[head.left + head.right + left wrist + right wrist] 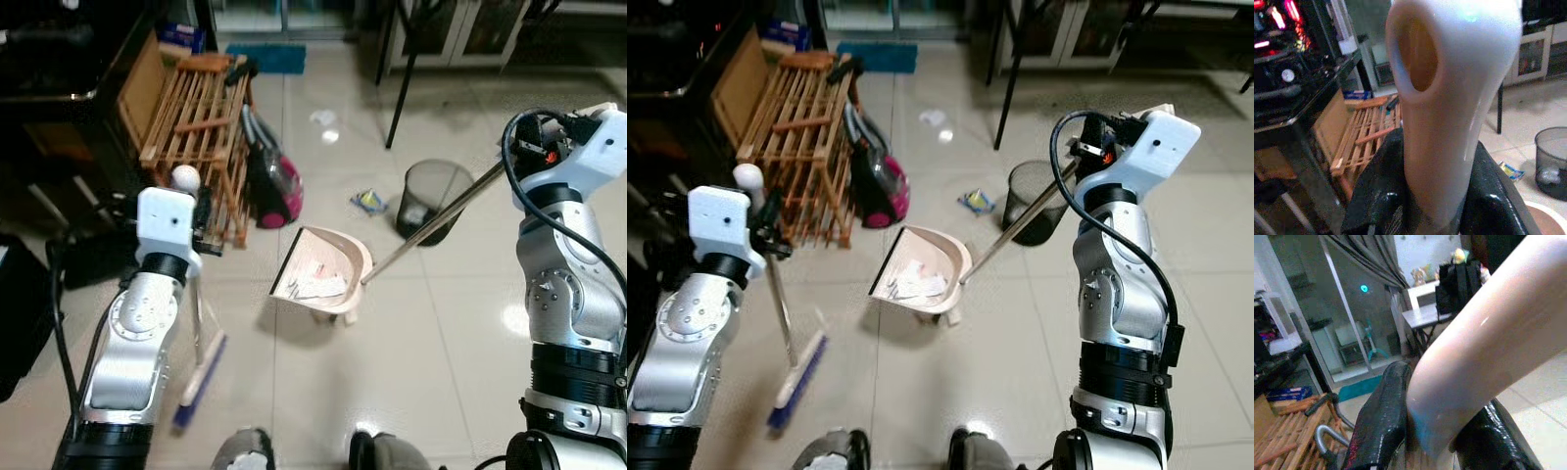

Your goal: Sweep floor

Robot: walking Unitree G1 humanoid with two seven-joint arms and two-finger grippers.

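1. We see open floor (pixel 441 343) near us on the right.
2. The wooden rack (pixel 196 127) and pink vacuum (pixel 274 186) block the far left.
3. The dustpan (pixel 328 269) is held up off the floor; the mesh bin (pixel 433 196) stands just beyond it.
4. Wrappers (pixel 369 202) lie beside the bin.

Two arms, silver metal shells, rounded segments, round joint caps. Left arm (pixel 132 343): white boxy wrist housing with small dark dot, black collar beneath, black band at base. Right arm (pixel 1122 294): white angular wrist housing, black cable looping from wrist down along forearm, small red-orange connector near wrist, black ring joints lower. Left pincer (pixel 1435 215) and right pincer (pixel 1432 440): glossy black fingers.
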